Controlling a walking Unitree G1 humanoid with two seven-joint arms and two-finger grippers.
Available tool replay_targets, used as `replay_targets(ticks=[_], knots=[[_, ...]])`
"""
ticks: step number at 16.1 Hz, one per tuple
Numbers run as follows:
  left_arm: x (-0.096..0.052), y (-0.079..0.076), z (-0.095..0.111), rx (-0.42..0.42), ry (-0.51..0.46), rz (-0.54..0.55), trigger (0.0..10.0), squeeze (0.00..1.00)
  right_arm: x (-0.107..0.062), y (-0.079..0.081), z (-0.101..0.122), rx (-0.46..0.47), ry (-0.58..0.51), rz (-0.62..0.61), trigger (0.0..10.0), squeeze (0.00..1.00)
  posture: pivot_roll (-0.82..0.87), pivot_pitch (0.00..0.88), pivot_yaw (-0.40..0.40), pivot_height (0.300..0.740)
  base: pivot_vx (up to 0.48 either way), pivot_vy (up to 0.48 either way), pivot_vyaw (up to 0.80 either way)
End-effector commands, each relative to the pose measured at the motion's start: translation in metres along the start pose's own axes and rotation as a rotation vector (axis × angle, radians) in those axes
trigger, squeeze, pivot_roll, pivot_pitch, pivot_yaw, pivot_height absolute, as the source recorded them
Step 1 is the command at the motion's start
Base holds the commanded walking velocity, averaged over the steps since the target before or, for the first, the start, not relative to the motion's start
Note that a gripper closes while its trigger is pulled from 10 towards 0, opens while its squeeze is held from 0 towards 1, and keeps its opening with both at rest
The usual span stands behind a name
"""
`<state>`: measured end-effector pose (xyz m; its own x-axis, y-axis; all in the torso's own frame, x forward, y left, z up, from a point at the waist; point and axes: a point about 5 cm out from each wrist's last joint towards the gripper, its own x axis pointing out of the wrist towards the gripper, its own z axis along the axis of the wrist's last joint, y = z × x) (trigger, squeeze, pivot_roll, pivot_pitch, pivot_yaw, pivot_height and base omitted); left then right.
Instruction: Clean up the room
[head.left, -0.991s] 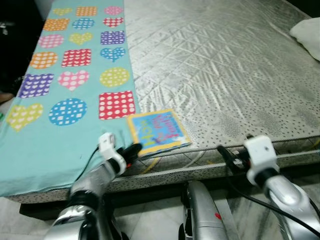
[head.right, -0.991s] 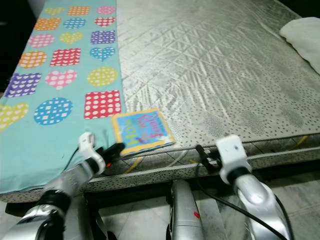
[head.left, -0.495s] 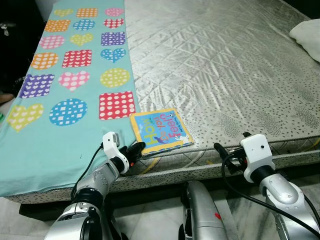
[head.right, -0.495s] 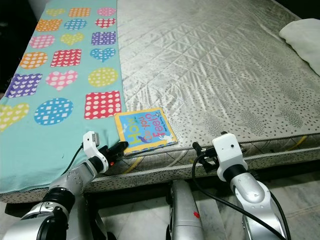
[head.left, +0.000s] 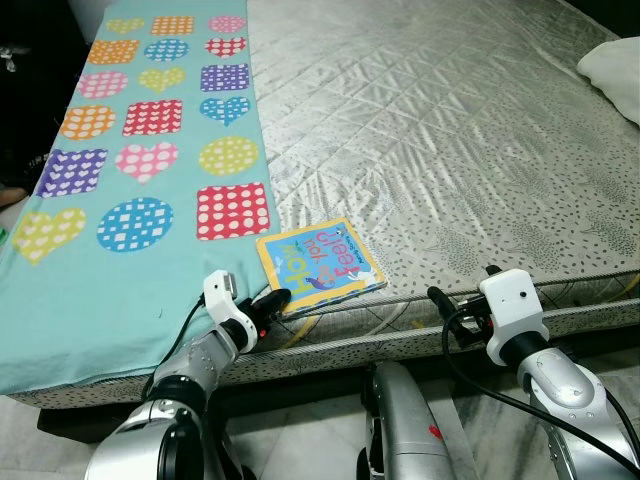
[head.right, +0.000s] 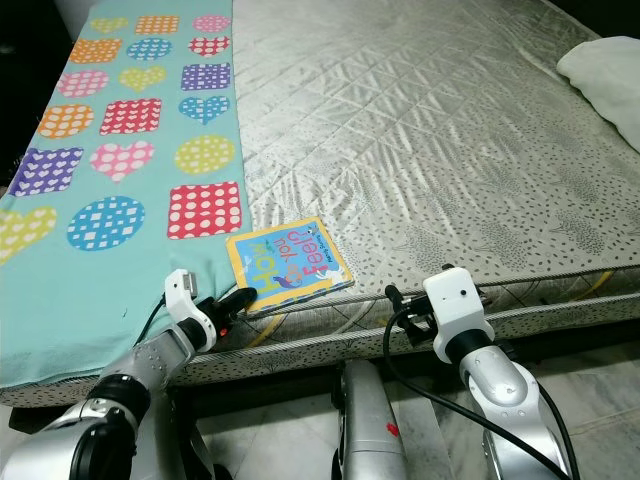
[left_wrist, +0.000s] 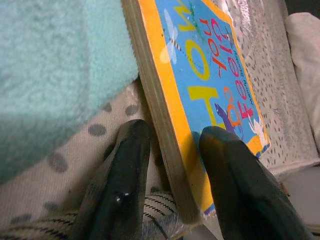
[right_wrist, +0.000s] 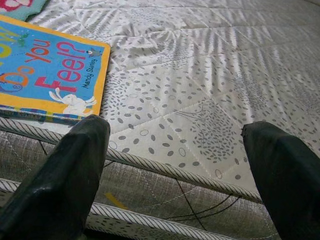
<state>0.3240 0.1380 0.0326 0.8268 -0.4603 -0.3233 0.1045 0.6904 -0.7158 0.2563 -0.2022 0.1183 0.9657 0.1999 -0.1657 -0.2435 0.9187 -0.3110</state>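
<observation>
The robot stood at the foot of the mattress (head.left: 440, 130), and the step in hand was, I judged, the picking up of the children's book (head.left: 319, 266). The book lay flat near the front edge of the mattress, just beside the turquoise blanket (head.left: 90, 290) with its dotted hearts and squares.

The left gripper (head.left: 268, 302) was at the near corner of the book. In the left wrist view its two fingers (left_wrist: 125, 165) stood on both sides of the book's thick edge, one on the cover side and one below, narrowly apart. I could not tell if they already pressed on it, so I would call them open and about to close.

The right gripper (head.left: 446, 308) hovered before the mattress edge, well to the right of the book, with its fingers (right_wrist: 75, 165) spread wide and holding nothing.

The next move, as I saw it, called for closing the left fingers firmly on the book's corner. Then the book must be lifted without sliding off, because a hold at one corner could let it tilt. A white pillow (head.left: 612, 68) lay at the far right corner.
</observation>
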Motion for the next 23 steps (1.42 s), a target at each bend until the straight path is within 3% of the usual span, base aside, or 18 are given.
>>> replay_targets(ticks=[1, 2, 3, 4, 5, 9, 11, 15, 16, 17, 23], knots=[[-0.002, 0.005, -0.002, 0.007, 0.018, 0.037, 10.0, 1.0, 0.0, 0.0, 0.0, -0.002, -0.002, -0.006, 10.0, 0.0, -0.31, 0.101, -0.009, 0.528, 0.0, 0.0, 0.0], [-0.002, 0.005, -0.002, 0.001, 0.018, 0.036, 10.0, 0.95, 0.0, 0.0, 0.0, -0.001, -0.003, -0.007, 10.0, 0.0, -0.31, 0.103, -0.008, 0.528, 0.0, 0.0, 0.0], [-0.001, 0.005, -0.003, -0.008, 0.017, 0.031, 10.0, 0.8, 0.0, 0.0, 0.0, -0.001, -0.003, -0.007, 10.0, 0.0, -0.32, 0.103, -0.008, 0.528, 0.0, 0.0, 0.0], [-0.001, 0.004, -0.005, -0.033, 0.019, 0.021, 10.0, 0.18, 0.0, 0.0, 0.0, -0.002, -0.003, -0.009, 10.0, 0.0, -0.32, 0.103, -0.006, 0.528, 0.0, 0.0, 0.0], [0.0, 0.003, -0.007, -0.053, 0.023, 0.018, 10.0, 0.0, 0.0, 0.0, 0.001, -0.002, -0.004, -0.01, 10.0, 0.0, -0.32, 0.103, -0.006, 0.528, 0.0, 0.0, 0.0], [0.003, -0.003, -0.016, -0.075, 0.066, -0.017, 10.0, 0.0, -0.001, 0.001, 0.001, -0.002, -0.006, -0.015, 10.0, 0.0, -0.34, 0.103, -0.002, 0.528, 0.0, 0.0, 0.0], [0.008, -0.012, -0.01, -0.081, 0.053, -0.07, 10.0, 0.0, -0.002, 0.001, 0.001, -0.002, -0.005, -0.018, 10.0, 0.0, -0.34, 0.103, -0.002, 0.528, 0.0, 0.0, 0.0], [0.014, -0.025, -0.007, -0.038, 0.075, -0.127, 10.0, 0.0, -0.003, 0.002, 0.001, 0.001, -0.004, -0.023, 10.0, 0.0, -0.34, 0.103, 0.006, 0.528, 0.0, 0.0, 0.0], [0.016, -0.029, -0.006, -0.035, 0.073, -0.147, 3.7, 0.0, -0.003, 0.002, 0.0, 0.003, -0.005, -0.025, 10.0, 0.0, -0.34, 0.102, 0.007, 0.528, 0.0, 0.0, 0.0], [0.017, -0.033, -0.006, -0.035, 0.076, -0.165, 0.0, 0.0, -0.003, 0.003, 0.001, 0.004, -0.005, -0.025, 10.0, 0.0, -0.34, 0.102, 0.007, 0.528, 0.0, 0.0, 0.0], [0.014, -0.026, -0.011, -0.066, 0.053, -0.148, 0.0, 0.0, -0.001, 0.002, 0.001, 0.011, -0.006, -0.033, 10.0, 0.0, -0.34, 0.096, 0.008, 0.528, 0.0, 0.0, 0.0]])
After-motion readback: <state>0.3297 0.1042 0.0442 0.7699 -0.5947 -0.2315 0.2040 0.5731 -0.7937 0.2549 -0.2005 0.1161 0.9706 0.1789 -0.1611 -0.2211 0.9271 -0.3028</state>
